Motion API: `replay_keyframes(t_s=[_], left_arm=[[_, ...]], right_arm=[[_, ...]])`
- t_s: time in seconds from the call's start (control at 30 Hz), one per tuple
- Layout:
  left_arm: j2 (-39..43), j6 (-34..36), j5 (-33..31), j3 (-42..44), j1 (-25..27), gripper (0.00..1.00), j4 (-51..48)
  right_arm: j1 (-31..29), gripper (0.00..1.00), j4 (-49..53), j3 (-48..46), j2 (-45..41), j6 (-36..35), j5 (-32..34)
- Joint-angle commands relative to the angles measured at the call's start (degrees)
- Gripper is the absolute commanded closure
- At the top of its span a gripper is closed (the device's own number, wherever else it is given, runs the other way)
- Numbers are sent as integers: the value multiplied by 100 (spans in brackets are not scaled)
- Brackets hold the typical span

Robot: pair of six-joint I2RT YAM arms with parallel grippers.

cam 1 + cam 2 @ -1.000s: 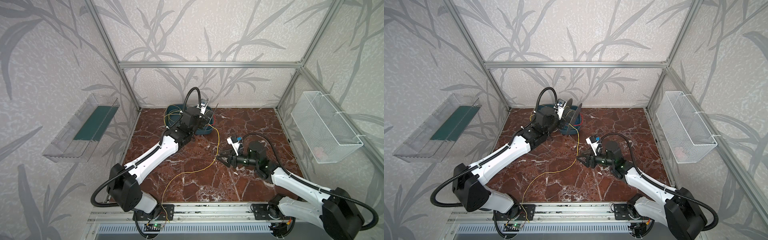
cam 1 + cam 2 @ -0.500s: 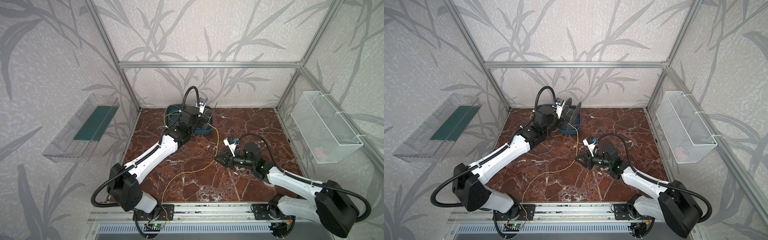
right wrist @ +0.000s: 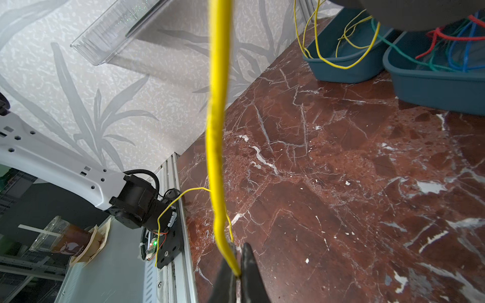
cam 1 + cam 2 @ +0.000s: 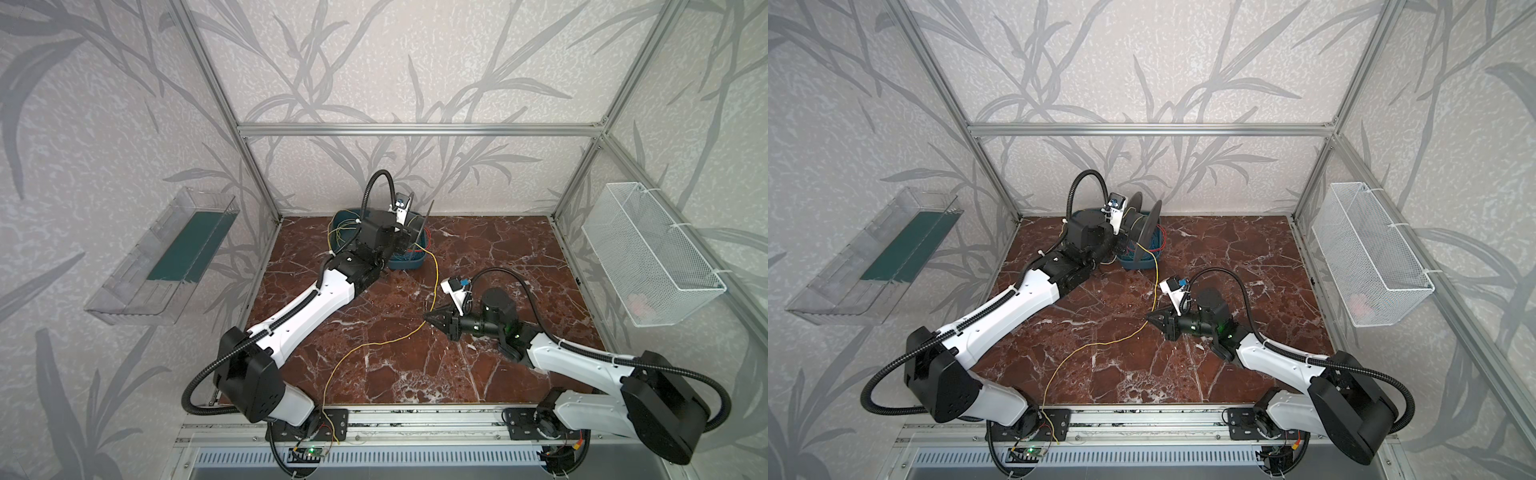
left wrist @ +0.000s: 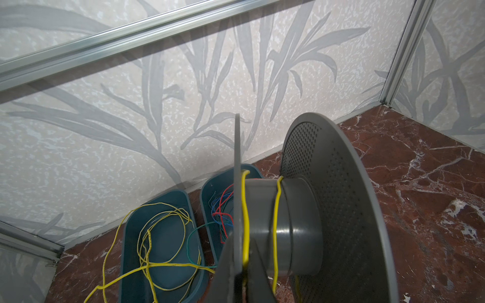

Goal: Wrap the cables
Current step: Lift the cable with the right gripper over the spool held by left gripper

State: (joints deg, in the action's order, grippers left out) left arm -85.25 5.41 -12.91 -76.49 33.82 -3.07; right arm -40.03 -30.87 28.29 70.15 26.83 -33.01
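Note:
A thin yellow cable point(image 4: 435, 274) point(image 4: 1156, 274) runs from the grey perforated spool point(image 4: 1144, 224) point(image 5: 338, 210) down across the marble floor to the front rail. Two turns of it lie on the spool's hub in the left wrist view. My left gripper point(image 5: 242, 275) point(image 4: 1127, 232) is shut on the spool's thin flange and holds it above the teal bins at the back. My right gripper point(image 4: 428, 318) point(image 4: 1149, 319) point(image 3: 237, 272) is shut on the yellow cable point(image 3: 216, 118) at mid-floor. More yellow cable loops lie in one teal bin point(image 5: 126, 236).
A second teal bin point(image 3: 430, 86) holds red, blue and green wires point(image 5: 220, 207). A white wire basket point(image 4: 648, 253) hangs on the right wall and a clear tray point(image 4: 166, 257) on the left wall. The aluminium rail point(image 4: 415, 415) borders the floor's front.
My right gripper has moved left to the yellow cable and closed on it. The left arm and spool have barely moved.

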Motion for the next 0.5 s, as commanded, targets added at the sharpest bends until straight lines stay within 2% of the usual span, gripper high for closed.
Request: replay_keyframes(t_s=[0.0,0.13,0.3,0.37,0.47], left_arm=[[182,-145,17,-322,-75,100,562],[185,-40,69,-386,-82,100,428],[369,296,146,-250,-86,100,24],[536,426,226,-106,-84,100,-192],[841,607,260,146,-62,100,-428]], right_arm=[[-14,100,204,-26,-308,-43,84],[-14,100,929,163,-850,-206,438],[82,100,2640,978,-1653,-997,1775],[282,100,3418,1633,-1635,-1388,2028],[652,100,4045,2427,-1415,-1686,2288]])
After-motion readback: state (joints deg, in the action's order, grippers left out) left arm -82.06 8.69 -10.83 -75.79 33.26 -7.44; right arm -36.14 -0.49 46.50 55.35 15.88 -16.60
